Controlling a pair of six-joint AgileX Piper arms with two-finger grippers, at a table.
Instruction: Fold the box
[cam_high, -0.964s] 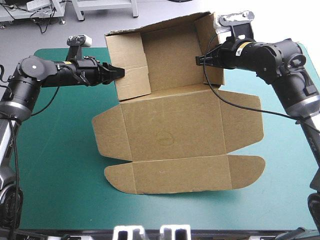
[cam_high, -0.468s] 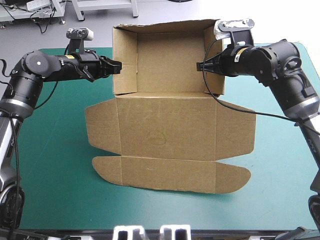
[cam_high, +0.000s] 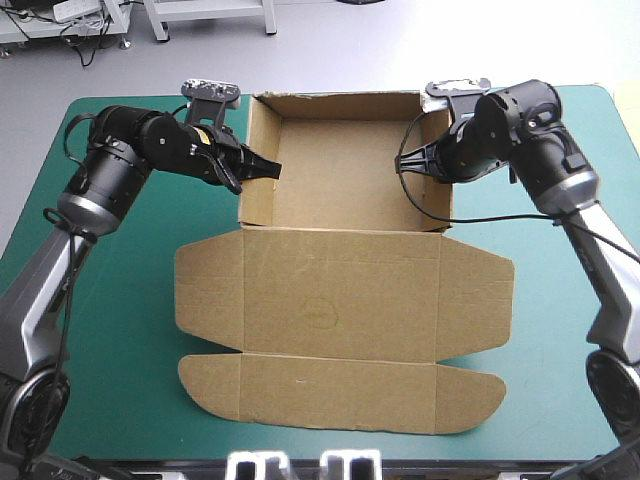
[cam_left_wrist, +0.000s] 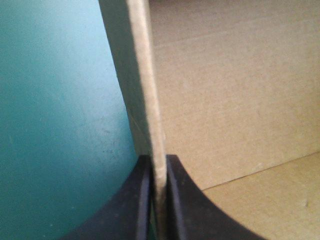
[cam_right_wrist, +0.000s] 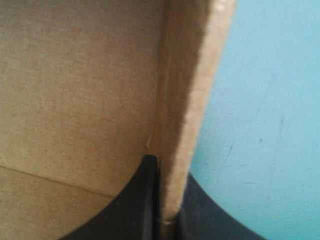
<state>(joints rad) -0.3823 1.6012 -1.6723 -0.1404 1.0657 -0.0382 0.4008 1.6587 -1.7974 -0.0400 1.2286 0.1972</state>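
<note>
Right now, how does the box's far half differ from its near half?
The far half stands as an open tray with walls raised; the near half hangs open above the teal-green cover. The left gripper and right gripper each pinch one side of the far half; nothing touches the near half. Both are one brown sheet.

High camera: above and behind the robot, facing forward and down over the whole bench (cam_high: 110, 350). Wrist cameras: very close behind the left hand (cam_left_wrist: 159, 165) and right hand (cam_right_wrist: 167, 172), each sighting along a box (cam_high: 340, 290) wall the high view shares.

Bright, even light — soft shadows
</note>
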